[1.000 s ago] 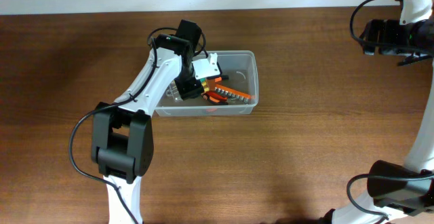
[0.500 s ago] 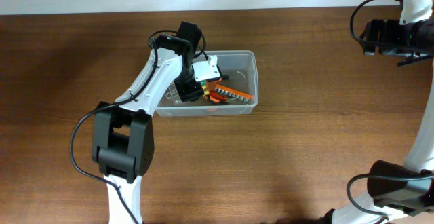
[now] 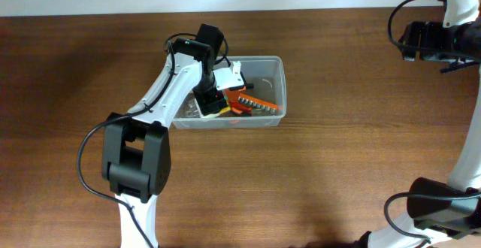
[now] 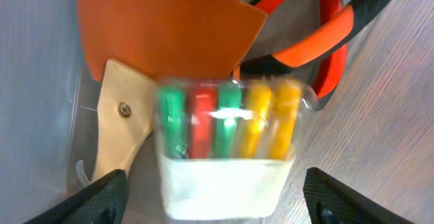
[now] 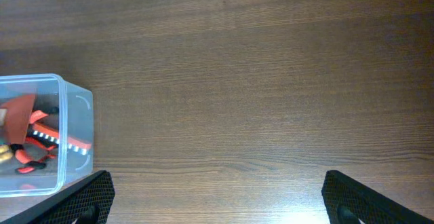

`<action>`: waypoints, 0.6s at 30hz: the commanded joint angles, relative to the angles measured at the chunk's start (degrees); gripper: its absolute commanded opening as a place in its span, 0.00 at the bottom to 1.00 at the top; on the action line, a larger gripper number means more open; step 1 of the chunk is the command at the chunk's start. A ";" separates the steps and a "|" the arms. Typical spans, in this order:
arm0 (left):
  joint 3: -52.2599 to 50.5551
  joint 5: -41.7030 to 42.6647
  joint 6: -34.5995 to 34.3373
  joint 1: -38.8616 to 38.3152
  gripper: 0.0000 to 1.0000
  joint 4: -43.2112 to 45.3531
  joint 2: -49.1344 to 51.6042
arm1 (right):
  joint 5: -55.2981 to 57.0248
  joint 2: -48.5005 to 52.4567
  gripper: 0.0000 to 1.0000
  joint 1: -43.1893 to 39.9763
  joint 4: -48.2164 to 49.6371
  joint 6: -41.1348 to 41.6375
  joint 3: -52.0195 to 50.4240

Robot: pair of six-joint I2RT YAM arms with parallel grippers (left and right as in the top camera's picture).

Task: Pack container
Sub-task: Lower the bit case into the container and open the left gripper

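The container, a clear plastic tub, stands on the table left of centre. It also shows at the left edge of the right wrist view. My left gripper is inside it, open. In the left wrist view its fingers stand wide apart on either side of a small clear case of coloured bits, which lies on the tub floor. An orange piece, a beige wooden handle and orange-and-black pliers lie beside it. My right gripper is open and empty at the far right.
An orange toothed tool lies along the tub's near side. The container's wall is close on the left of my left gripper. The right arm hangs over bare brown wood near the back right edge.
My left gripper has shifted slightly inside the tub, and the small case of bits now shows under it. The right arm has not moved.
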 commanded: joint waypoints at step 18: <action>9.18 -3.45 -20.24 13.88 0.99 -2.56 -12.81 | 2.21 2.99 0.98 11.23 1.38 -6.43 -0.11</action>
